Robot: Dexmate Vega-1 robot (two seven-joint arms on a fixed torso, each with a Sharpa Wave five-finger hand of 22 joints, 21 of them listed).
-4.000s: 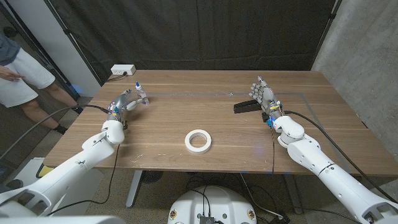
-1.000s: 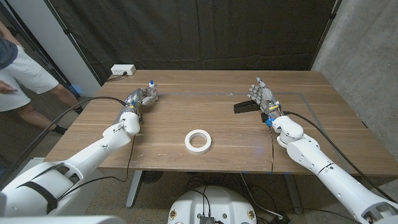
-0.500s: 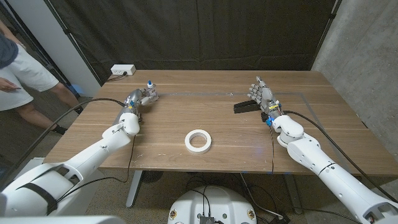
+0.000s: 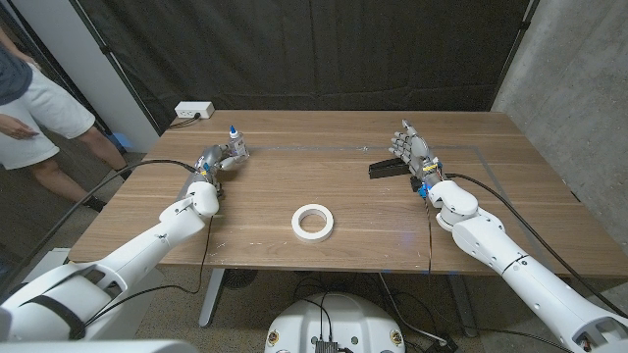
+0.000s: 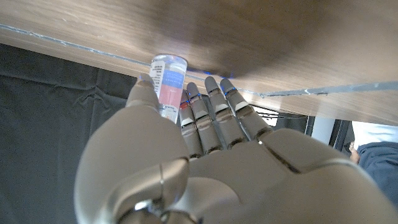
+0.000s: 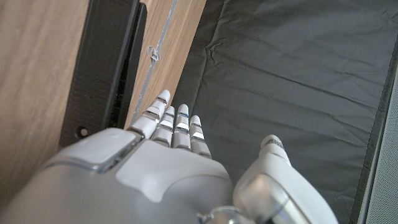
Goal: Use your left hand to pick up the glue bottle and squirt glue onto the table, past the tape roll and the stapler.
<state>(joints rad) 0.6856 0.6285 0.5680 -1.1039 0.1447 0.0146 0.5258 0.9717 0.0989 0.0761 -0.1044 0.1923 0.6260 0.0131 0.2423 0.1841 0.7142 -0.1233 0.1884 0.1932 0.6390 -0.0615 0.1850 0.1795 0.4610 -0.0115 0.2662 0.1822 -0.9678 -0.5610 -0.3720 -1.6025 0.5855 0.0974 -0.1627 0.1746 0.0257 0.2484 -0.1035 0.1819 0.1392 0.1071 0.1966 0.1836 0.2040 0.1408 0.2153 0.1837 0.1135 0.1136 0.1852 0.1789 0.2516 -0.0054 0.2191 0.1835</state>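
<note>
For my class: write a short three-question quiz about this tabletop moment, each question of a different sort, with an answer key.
1. True or false: the right hand is holding the black stapler.
2. Multiple choice: what does the left hand reach for? A) the white tape roll B) the glue bottle C) the white power strip
3. Fill in: the tape roll lies near the table's ____ edge, between the two arms.

Key
1. False: its fingers are spread and it stands beside the stapler.
2. B: the fingers are still part open beside the bottle, cap up.
3. Front.
</note>
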